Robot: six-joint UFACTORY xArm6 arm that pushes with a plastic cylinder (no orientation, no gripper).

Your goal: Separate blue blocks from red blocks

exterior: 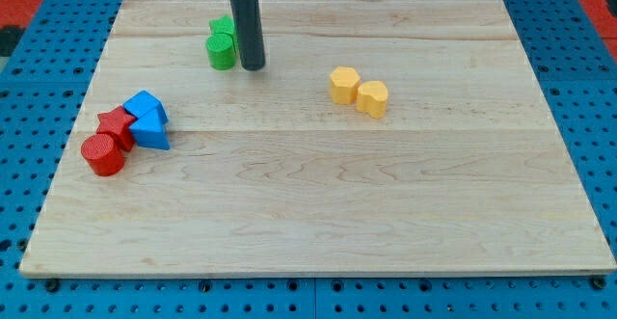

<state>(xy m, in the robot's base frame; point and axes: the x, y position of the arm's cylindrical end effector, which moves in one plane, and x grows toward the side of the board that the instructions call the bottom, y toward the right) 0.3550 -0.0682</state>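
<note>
While my tip [253, 66], which is carrying no jaws, is sitting beside the green blocks [222, 44], I am not risking dragging the red blocks [108, 142] along with the touching blue blocks [147, 119].

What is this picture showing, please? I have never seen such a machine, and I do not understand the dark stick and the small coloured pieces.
The dark stick is the end of a robot arm. It has no hand and holds nothing; it only pushes pieces with its lower end, my tip. One camera looks down at a wooden board. My tip stands just right of two green blocks near the view's top. Two yellow blocks sit touching near the middle. At the view's left, two blue blocks and two red blocks are bunched together, not yet separated.
</note>
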